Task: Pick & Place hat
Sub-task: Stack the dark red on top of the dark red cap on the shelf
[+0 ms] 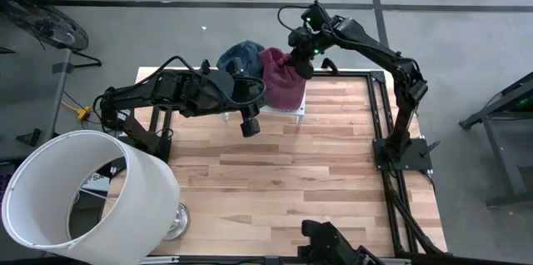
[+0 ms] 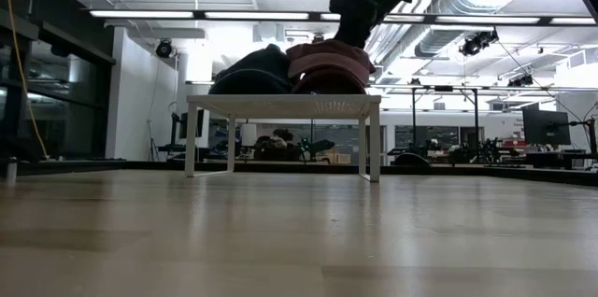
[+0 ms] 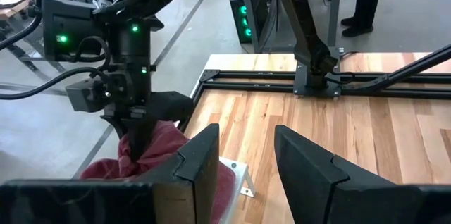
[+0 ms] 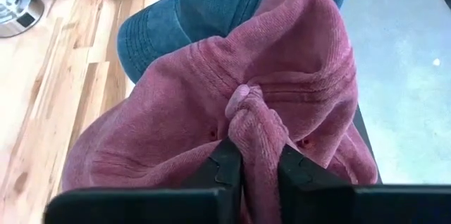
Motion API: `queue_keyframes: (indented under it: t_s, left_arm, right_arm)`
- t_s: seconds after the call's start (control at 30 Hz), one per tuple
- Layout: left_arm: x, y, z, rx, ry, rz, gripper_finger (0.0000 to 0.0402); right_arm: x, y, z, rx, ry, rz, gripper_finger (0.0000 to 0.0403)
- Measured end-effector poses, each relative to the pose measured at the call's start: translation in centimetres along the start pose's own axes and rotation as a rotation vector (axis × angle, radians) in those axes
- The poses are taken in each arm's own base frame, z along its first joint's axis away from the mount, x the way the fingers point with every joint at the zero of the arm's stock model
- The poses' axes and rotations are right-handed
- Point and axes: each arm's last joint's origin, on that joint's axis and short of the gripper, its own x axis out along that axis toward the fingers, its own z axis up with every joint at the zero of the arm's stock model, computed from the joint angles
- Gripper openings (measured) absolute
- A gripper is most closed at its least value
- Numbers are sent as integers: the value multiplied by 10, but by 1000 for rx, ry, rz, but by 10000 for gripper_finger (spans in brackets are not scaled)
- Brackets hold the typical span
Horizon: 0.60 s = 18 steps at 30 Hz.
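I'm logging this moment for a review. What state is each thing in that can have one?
Red hat: on the white stand, crown fabric bunched and pinched.
Blue hat: resting on the stand, partly under the red hat.
White stand: upright on the table.
Right gripper: shut on the red hat.
Left gripper: open, empty, beside the stand.

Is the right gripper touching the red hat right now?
Touching. The right wrist view shows the right gripper pinching a bunched fold at the crown of the red hat between its fingers, with no gap on either side.
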Motion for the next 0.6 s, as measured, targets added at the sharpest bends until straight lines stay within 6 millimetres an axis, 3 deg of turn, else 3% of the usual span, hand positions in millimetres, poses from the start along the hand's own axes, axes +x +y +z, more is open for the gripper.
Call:
queue_keyframes:
  t_s: [0.17,0.6]
  left_arm:
    - [0,0,0,0,0,0,135]
    - [0,0,0,0,1,0,135]
  right_arm:
    - [-2,2,0,8,1,2,54]
    - [-36,18,12,-15,-69,-30,195]
